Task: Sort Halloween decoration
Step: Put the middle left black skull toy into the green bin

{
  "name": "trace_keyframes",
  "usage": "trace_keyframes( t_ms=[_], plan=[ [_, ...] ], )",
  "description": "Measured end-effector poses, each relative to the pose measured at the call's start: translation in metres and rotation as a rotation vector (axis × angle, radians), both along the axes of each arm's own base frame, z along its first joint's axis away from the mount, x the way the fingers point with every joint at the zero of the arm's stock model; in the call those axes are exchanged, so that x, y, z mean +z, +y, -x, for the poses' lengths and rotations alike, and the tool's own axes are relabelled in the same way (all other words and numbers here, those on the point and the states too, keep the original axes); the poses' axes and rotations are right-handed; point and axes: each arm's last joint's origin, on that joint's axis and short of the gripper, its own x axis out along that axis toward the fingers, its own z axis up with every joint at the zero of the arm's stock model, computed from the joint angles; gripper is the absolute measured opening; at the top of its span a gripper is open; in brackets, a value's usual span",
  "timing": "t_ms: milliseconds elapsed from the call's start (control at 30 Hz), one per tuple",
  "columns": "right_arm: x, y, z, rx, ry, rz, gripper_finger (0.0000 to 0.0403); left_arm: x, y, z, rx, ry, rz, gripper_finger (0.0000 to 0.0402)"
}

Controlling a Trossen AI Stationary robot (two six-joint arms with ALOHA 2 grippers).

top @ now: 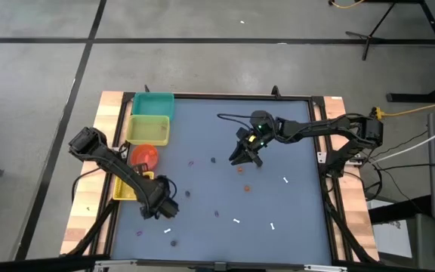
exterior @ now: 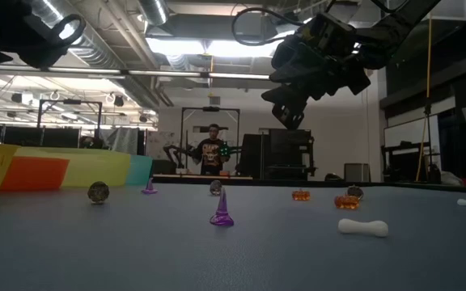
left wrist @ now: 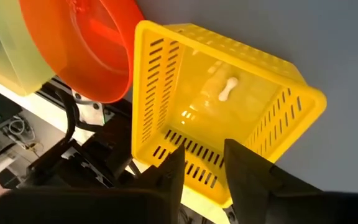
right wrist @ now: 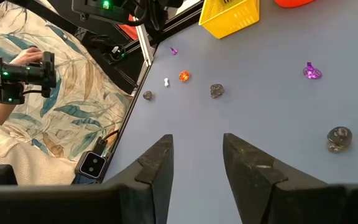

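A small white bone [left wrist: 229, 88] is seen lying on the floor of the yellow slotted bin [left wrist: 166, 74], which stands at the left edge of the bench [top: 293, 136] beside the red bowl [top: 145, 156]. The left pincer [left wrist: 202, 163] is held just over that bin's rim, its fingers parted and holding nothing. Other trinkets are scattered over the bench: a purple witch hat [exterior: 222, 210], orange pumpkins [exterior: 347, 202], dark round pieces [exterior: 98, 191] and white bones [exterior: 363, 228] (each apart from the next). The right pincer [top: 245, 155] is raised above mid-bench, released and empty.
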Motion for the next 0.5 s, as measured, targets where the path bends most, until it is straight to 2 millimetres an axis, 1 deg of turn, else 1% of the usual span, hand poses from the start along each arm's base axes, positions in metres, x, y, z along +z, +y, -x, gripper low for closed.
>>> trace_keyframes(
  t_ms=[167,300,500],
  plan=[
    [0.0,0.0,0.0,0.0,0.0,0.0,0.0138,0.0,0.002,-0.001,-0.01,-0.016,-0.025,0.012],
    [0.0,0.0,0.0,0.0,0.0,0.0,0.0138,0.0,0.006,-0.004,0.027,-0.025,-0.039,0.0136],
    [0.0,0.0,0.0,0.0,0.0,0.0,0.0138,0.0,0.016,-0.016,0.076,-0.067,-0.008,0.0146]
  ],
)
